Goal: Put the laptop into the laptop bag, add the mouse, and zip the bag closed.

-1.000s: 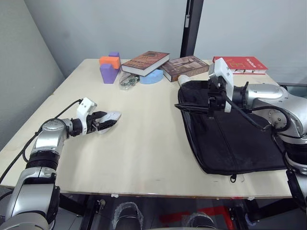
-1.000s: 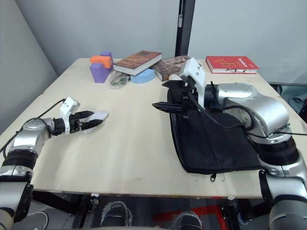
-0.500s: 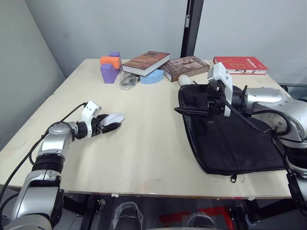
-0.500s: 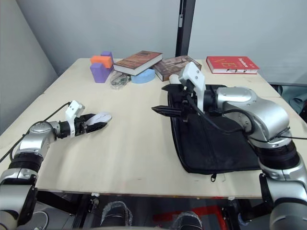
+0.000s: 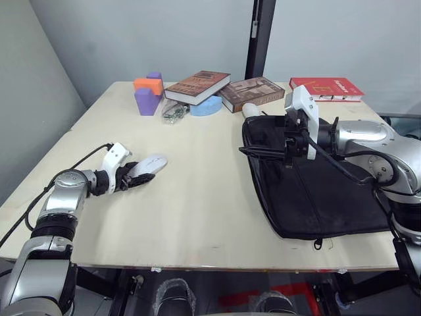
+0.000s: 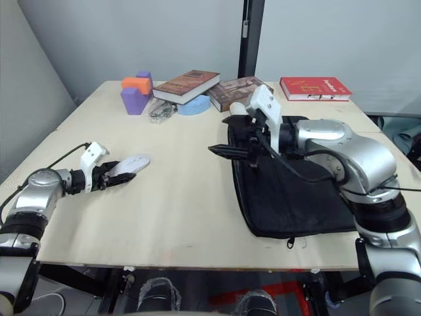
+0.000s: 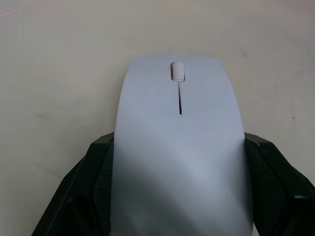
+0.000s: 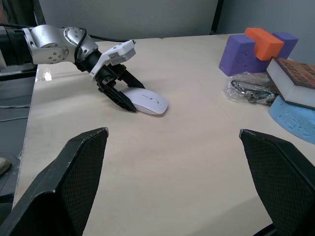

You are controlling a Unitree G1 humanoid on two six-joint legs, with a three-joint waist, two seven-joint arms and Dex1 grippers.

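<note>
The white mouse [image 5: 150, 164] lies on the table's left side, its rear end clamped between the two black fingers of my left gripper [image 5: 135, 179]. In the left wrist view both fingers press against the mouse's [image 7: 179, 147] sides. The black laptop bag [image 5: 316, 191] lies flat on the right half of the table. My right gripper [image 6: 223, 141] hovers over the bag's left edge, pointing left, its fingers [image 8: 69, 182] spread wide with nothing between them. The laptop is hidden or out of view.
At the table's far side stand purple and orange blocks [image 5: 148, 92], a small clear packet [image 5: 175, 112], a blue disc [image 5: 206, 106], two brown books [image 5: 198, 85] and a red book [image 5: 327, 88]. A white lump [image 5: 251, 108] sits at the bag's far corner.
My left gripper has come down a little and closed in on the mouse. The right gripper has stayed over the bag's edge.
</note>
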